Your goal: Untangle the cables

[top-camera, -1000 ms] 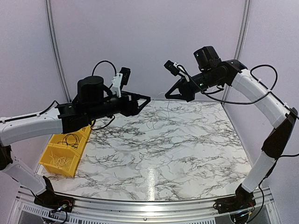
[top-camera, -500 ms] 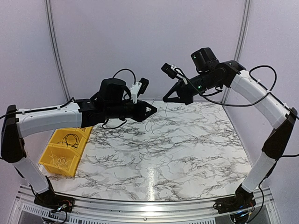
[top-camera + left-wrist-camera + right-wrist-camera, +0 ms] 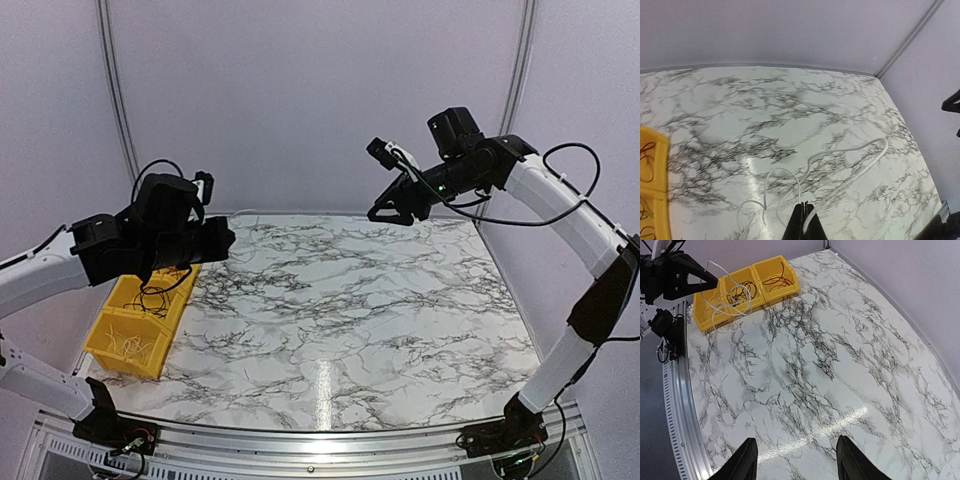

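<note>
Looking down over a marble-patterned table (image 3: 350, 300) taking up much of both wrist views, with a yellow bin (image 3: 130, 340) of several compartments sitting at its left edge. Hovering the left gripper (image 3: 225, 240) in the air by the bin's far end, fingers pressed together and pinching a white cable (image 3: 850, 167) that is trailing in loose loops below the closed tips in the left wrist view and dangling over the bin in the right wrist view. Holding the right gripper (image 3: 385, 212) high over the table's far right part, well apart from the left one, jaws standing wide and gripping nothing. Finding the other cables inside the bin: a black coil (image 3: 152, 300) in the middle compartment, whitish strands (image 3: 130, 345) in the nearest one, a reddish cable (image 3: 777, 277) at the far end
</note>
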Controlling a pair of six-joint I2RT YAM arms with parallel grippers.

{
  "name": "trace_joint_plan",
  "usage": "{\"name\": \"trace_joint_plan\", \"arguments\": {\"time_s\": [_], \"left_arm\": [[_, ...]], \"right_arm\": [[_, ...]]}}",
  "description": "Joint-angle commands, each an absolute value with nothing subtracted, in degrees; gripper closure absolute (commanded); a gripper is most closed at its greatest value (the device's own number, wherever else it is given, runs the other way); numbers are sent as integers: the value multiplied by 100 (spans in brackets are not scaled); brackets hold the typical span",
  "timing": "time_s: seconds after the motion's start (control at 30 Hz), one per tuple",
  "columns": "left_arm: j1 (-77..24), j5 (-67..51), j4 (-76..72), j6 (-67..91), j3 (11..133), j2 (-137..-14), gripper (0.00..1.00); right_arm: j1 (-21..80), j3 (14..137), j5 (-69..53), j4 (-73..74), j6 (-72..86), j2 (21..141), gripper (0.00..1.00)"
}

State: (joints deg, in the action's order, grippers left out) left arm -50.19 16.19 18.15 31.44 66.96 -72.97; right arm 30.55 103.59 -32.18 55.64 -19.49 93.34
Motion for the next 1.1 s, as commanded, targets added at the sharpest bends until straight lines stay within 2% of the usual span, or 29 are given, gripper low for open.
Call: {"name": "trace_joint_plan", "arguments": {"time_s": [0.0, 0.23, 0.37, 0.5, 1.07], "left_arm": [[-4984, 3445, 3687, 4437, 6409, -6594, 100], [-4934, 4755, 5324, 6667, 6136, -6129, 100], [-4798, 4981, 6304, 8162, 6038, -6233, 100], [-4652, 4994, 6525, 8891, 5723, -6181, 100], [-3189, 4954, 6645, 9312, 4467, -5283, 100]], "right_arm": [[3006, 10444, -3142, 5372, -1854, 9213, 46], [3001, 10521, -3204, 5353, -1820, 9322, 45], [2997, 10489, -3195, 5353, -1834, 9310, 45], [2997, 10433, -3137, 5361, -1870, 9270, 45], [2979, 10193, -2951, 5353, -1924, 9091, 44]]}}
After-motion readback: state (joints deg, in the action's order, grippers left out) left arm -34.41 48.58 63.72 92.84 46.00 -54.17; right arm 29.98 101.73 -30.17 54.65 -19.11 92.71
